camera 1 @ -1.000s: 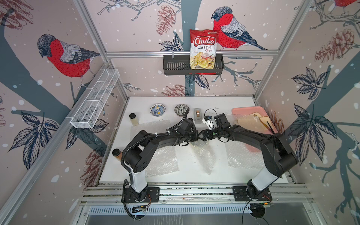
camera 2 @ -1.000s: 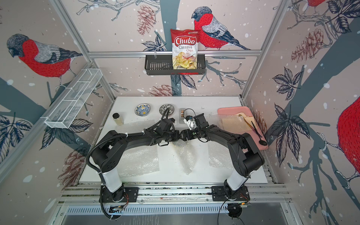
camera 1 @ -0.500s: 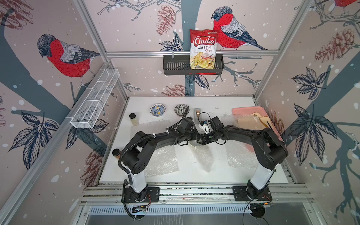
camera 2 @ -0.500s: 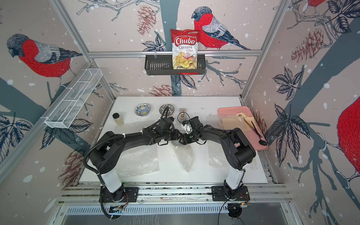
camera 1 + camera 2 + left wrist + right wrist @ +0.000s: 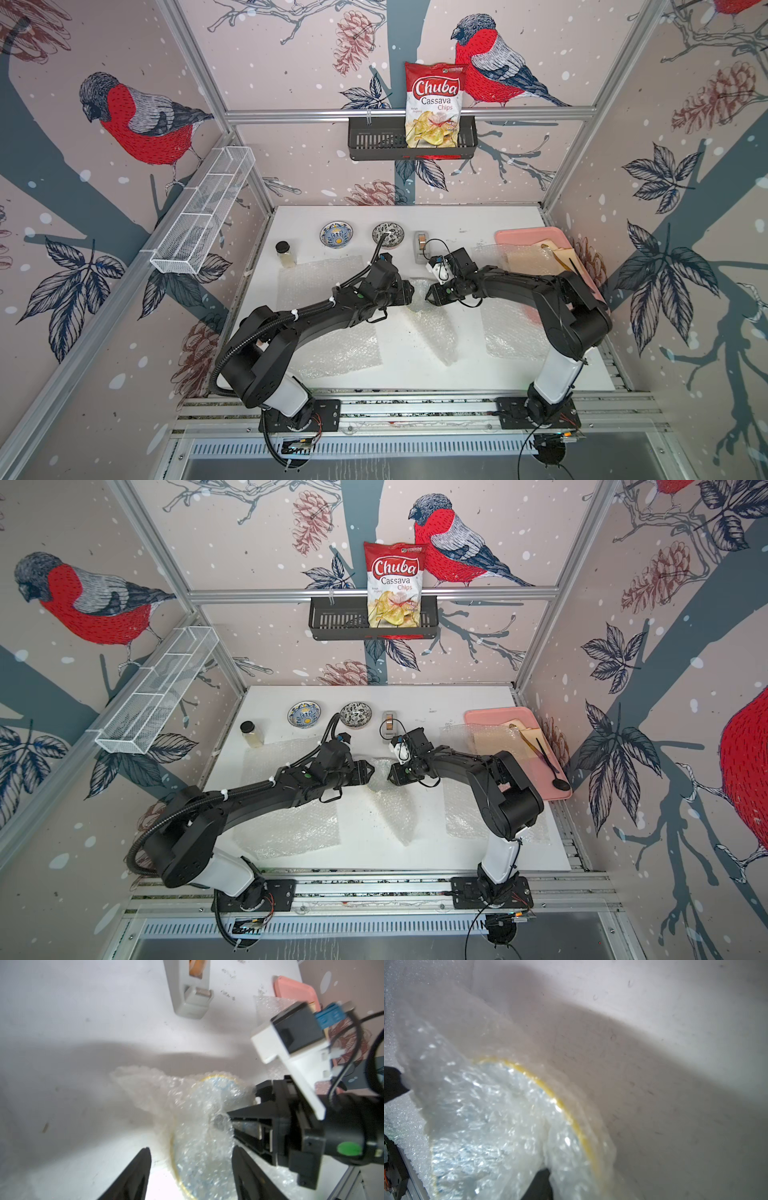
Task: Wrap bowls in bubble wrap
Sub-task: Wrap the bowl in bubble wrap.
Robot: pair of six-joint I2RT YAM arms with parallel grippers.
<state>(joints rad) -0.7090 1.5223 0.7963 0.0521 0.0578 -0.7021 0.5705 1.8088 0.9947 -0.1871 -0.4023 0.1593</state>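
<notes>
The left pincer (image 5: pixel 190 1148) is held released, its fingers spread about bubble wrap (image 5: pixel 166 1093) folded over a yellow-rimmed bowl (image 5: pixel 220 1086). The right pincer (image 5: pixel 228 1119) is poked into that fold; whether it is clenched cannot be told. The bundle is laid on the surface (image 5: pixel 469 220) near a tape dispenser (image 5: pixel 420 247), on its robot side.

chips bag (image 5: pixel 434 106) in black basket (image 5: pixel 374 141) | jar (image 5: pixel 286 254) | tape dispenser (image 5: pixel 420 247) | pink tray (image 5: pixel 519 233) holding tan paper (image 5: pixel 540 261)
</notes>
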